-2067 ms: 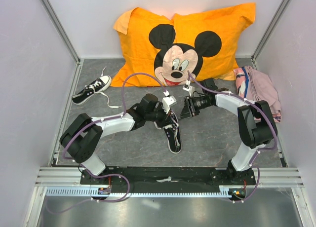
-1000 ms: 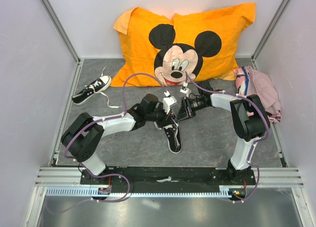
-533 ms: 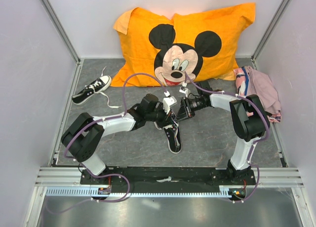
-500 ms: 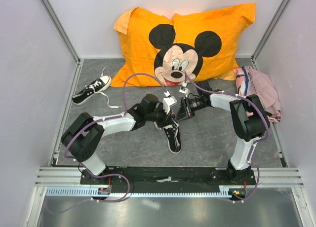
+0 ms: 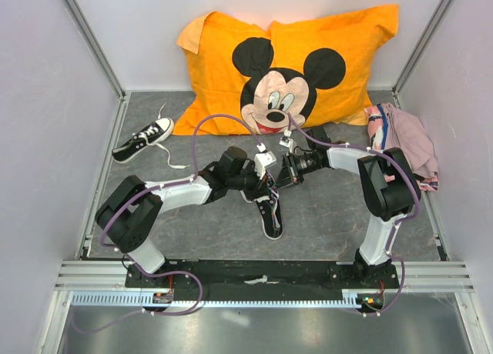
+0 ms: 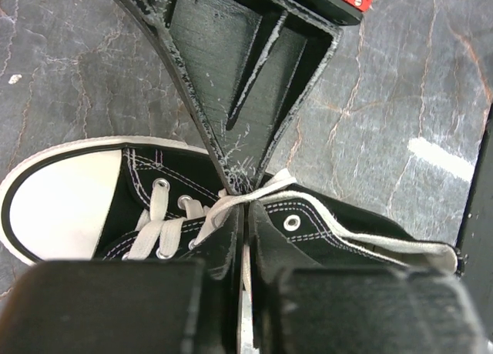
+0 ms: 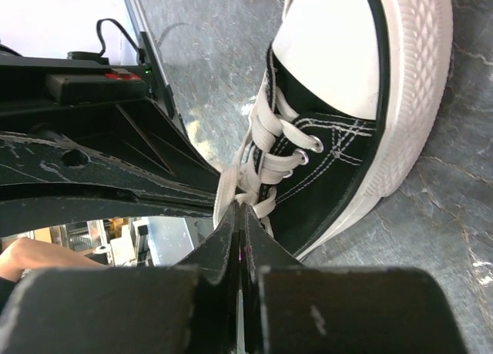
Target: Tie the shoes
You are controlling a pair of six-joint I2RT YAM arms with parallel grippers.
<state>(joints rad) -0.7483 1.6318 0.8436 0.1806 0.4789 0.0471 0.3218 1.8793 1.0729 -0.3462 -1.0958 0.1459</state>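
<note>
The left pincer (image 6: 245, 204) and right pincer (image 7: 240, 212) meet over the middle shoe (image 5: 270, 212), crowding it. Open table (image 5: 323, 215) lies right of it; pillow (image 5: 285, 61), cloth (image 5: 407, 138) and second shoe (image 5: 144, 139) line the back.

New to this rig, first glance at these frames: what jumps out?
The big orange Mickey Mouse pillow against the back wall dominates. At the table's centre, the left hand and right hand meet tip to tip, both shut on the white laces of a black sneaker. A second sneaker lies at far left, laces trailing.
</note>
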